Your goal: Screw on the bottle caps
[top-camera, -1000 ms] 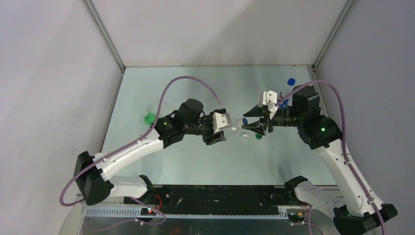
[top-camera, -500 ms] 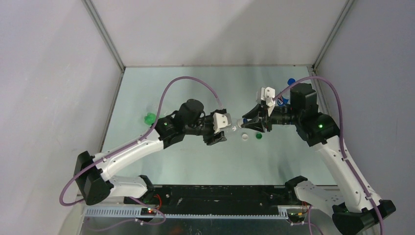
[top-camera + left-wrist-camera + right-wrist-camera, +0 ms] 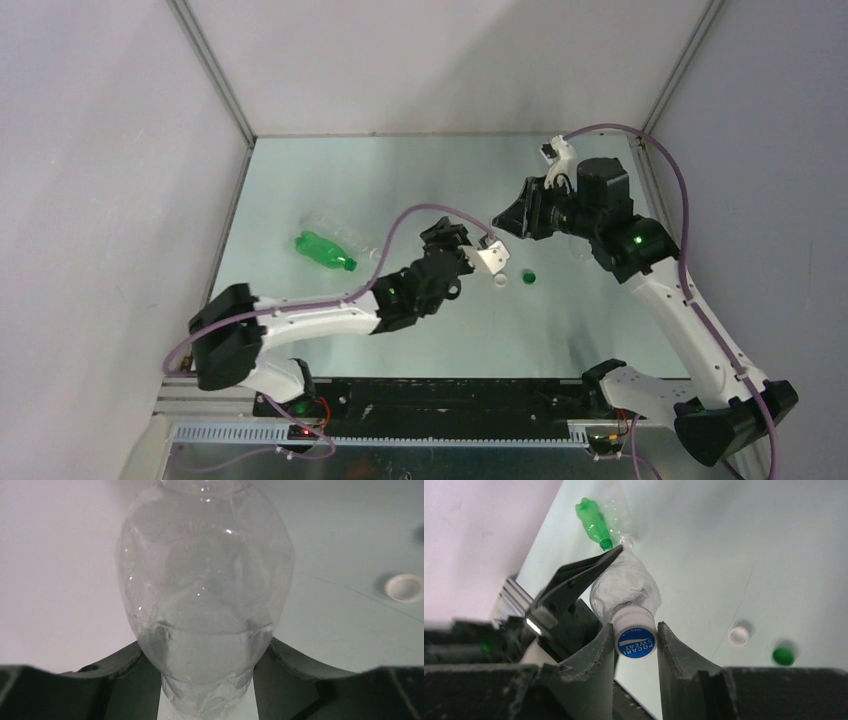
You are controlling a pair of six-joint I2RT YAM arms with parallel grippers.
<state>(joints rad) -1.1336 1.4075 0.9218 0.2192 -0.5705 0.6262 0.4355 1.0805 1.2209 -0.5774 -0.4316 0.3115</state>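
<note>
A clear bottle (image 3: 207,595) hangs in the air between both arms. My left gripper (image 3: 207,672) is shut on its lower body, one finger (image 3: 574,580) showing in the right wrist view. On its neck sits a white bottle cap (image 3: 636,635) with a blue printed top, and my right gripper (image 3: 635,630) is shut on that cap, a finger against each side. From above, the left gripper (image 3: 478,243) and right gripper (image 3: 503,222) are close together over the table's middle; the bottle barely shows there.
A green bottle (image 3: 325,250) lies at the left with another clear bottle (image 3: 338,226) beside it. A loose white cap (image 3: 500,280) and a green cap (image 3: 528,276) lie on the table (image 3: 400,180) just under the grippers.
The left arm has turned its gripper toward the back, uncovering more of the bottles at the left. The right gripper has moved toward the back and its jaws have narrowed onto the cap.
</note>
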